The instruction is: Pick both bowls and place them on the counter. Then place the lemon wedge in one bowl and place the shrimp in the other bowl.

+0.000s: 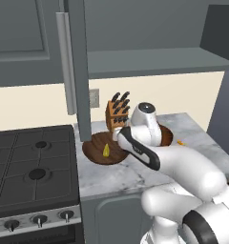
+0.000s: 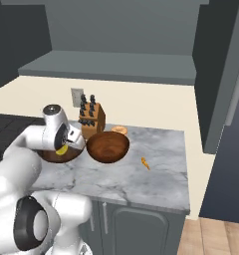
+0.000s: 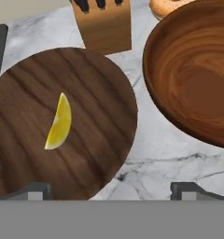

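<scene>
Nearest the hand camera, the wide dark bowl [image 3: 62, 126] is seen from above, and the lemon wedge [image 3: 59, 122] lies inside it, near the middle of its floor, with its long axis running roughly from the near side towards the knife block [image 3: 102, 23]. The gripper [image 3: 114, 190] is held just above this bowl with its jaws spread as wide as they go, and nothing is held between them; the two fingertips [image 3: 37, 190] show at either side with only bowl and marble between.

Taking the dark bowl as landmark: the reddish bowl [image 2: 108, 146] stands just beside it on the counter [image 2: 156, 174], on the side away from the stove [image 1: 30, 167], with a narrow strip of marble showing between the rims. The knife block stands behind the dark bowl, against the wall. A bagel-like bread rests on the counter behind the reddish bowl, beyond its far rim and next to the knife block. The small orange shrimp [image 2: 145, 163] lies further along the counter, past the reddish bowl.

Both bowls are judged placed and the lemon step done. The shrimp is judged to come next: from the gripper it lies away from the stove, across the reddish bowl, so that rim would have to be cleared on the way
</scene>
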You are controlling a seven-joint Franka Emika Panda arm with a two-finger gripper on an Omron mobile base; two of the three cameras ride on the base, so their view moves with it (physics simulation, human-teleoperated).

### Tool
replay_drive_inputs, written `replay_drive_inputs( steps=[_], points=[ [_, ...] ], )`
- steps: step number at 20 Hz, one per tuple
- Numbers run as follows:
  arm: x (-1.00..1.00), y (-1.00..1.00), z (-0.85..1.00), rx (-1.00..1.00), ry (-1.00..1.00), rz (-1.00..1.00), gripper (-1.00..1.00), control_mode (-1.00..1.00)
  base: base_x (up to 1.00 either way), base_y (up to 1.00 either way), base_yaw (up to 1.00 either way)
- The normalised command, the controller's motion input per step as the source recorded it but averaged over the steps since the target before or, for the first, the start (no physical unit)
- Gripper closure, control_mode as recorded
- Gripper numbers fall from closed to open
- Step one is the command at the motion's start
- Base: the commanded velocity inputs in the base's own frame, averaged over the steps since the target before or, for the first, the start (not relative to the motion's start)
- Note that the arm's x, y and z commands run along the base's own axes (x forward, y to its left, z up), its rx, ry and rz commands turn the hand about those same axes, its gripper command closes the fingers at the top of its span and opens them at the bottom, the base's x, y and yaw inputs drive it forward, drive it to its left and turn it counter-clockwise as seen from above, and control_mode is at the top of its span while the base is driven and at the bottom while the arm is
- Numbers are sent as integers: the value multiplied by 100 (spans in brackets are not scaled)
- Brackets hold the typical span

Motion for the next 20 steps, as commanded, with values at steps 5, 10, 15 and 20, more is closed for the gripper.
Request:
replay_drive_inputs(
  steps=[5, 10, 15, 20],
  points=[
    [-38, -50, 31, 0, 0, 1, -100, -100, 0, 0, 0],
    [-33, -55, 28, 0, 0, 6, -100, -100, 0, 0, 0],
    [-32, -58, 20, -2, 0, 19, -100, -100, 0, 0, 0],
    [-24, -57, 13, -7, -1, 22, -100, -100, 0, 0, 0]
  ],
)
